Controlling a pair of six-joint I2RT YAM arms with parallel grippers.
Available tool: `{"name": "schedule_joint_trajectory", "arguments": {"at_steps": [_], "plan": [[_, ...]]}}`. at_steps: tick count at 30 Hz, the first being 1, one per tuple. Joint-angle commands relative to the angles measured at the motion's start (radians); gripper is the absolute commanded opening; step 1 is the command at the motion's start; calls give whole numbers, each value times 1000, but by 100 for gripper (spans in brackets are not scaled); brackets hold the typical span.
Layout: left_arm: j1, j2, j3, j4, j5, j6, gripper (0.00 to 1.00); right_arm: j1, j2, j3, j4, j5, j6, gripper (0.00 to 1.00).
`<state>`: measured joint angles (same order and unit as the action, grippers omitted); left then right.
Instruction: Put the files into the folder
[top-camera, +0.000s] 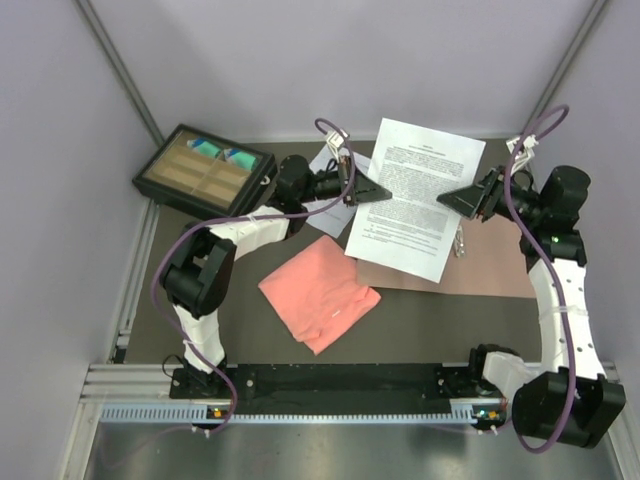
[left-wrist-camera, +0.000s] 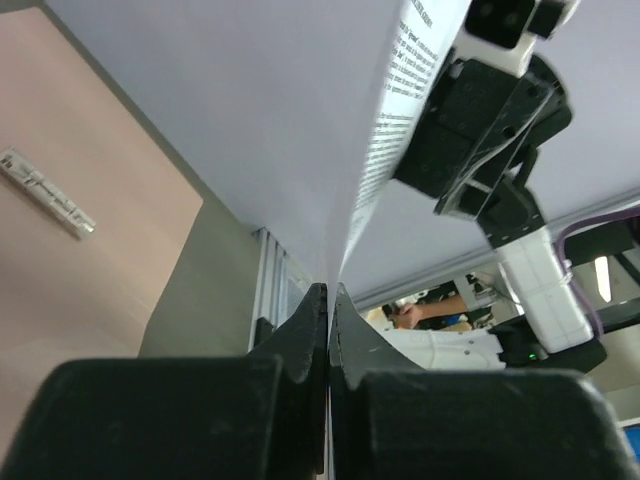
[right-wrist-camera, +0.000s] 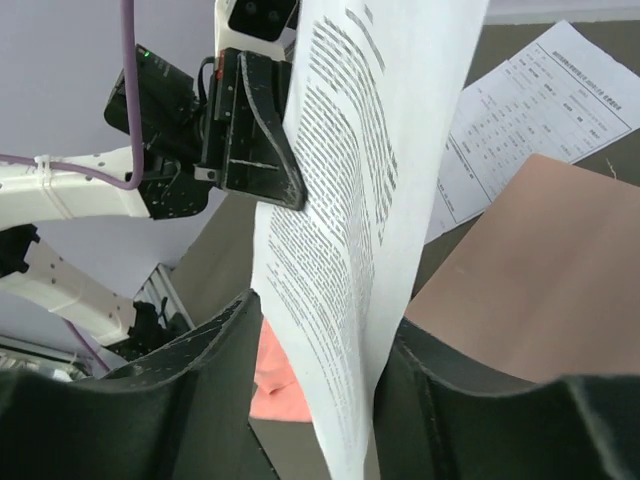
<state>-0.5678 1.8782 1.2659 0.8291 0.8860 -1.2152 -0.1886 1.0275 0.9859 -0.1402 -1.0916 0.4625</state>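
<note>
white sheet pinched by left hand; right hand fingers apart.

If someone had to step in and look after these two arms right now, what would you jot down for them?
Left gripper: jaws shut on one edge of the text sheet, holding it up off the table.
Right gripper: jaws open, one on each side of that sheet's opposite edge, not gripping it.
Folder: flat on the table, partly beneath the lifted sheet.
Table sheet: flat on the table by the folder, near the left arm.
Done: neither sheet is in the folder yet.
Left: lay the text sheet in the folder, then fetch the table sheet.
</note>
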Motion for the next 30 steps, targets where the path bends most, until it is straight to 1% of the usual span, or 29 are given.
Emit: {"name": "schedule_joint_trajectory", "arguments": {"at_steps": [1, 4, 6, 9, 11, 16, 19, 22, 25, 28, 29, 30], "plan": [[8, -42, 7, 256, -42, -196, 0, 12, -40, -50, 131, 16, 39, 47], [6, -27, 10, 320, -90, -274, 0, 18, -55, -88, 191, 25, 74, 49], [6, -10, 18, 404, -104, -346, 0, 21, -61, -104, 212, 32, 82, 50], [8, 16, 38, 456, -125, -391, 0, 23, -63, -112, 225, 33, 87, 50], [6, 18, 49, 450, -131, -383, 0, 28, -66, -119, 243, 35, 102, 50], [5, 2, 56, 360, -136, -293, 0, 40, -67, -138, 281, 41, 139, 47], [5, 12, 62, 344, -131, -280, 0, 41, -72, -150, 317, 39, 171, 46], [5, 24, 70, 321, -110, -265, 0, 43, -72, -141, 303, 47, 173, 43], [8, 35, 75, 299, -72, -254, 0, 41, -66, -128, 283, 52, 166, 40], [17, 33, 82, 231, -13, -192, 0, 41, -53, -99, 237, 45, 125, 31], [23, 35, 84, 175, 4, -172, 0, 41, -49, -77, 175, 47, 79, 22], [31, 33, 87, 127, 19, -124, 0, 43, -41, -64, 147, 45, 55, 17]]}}
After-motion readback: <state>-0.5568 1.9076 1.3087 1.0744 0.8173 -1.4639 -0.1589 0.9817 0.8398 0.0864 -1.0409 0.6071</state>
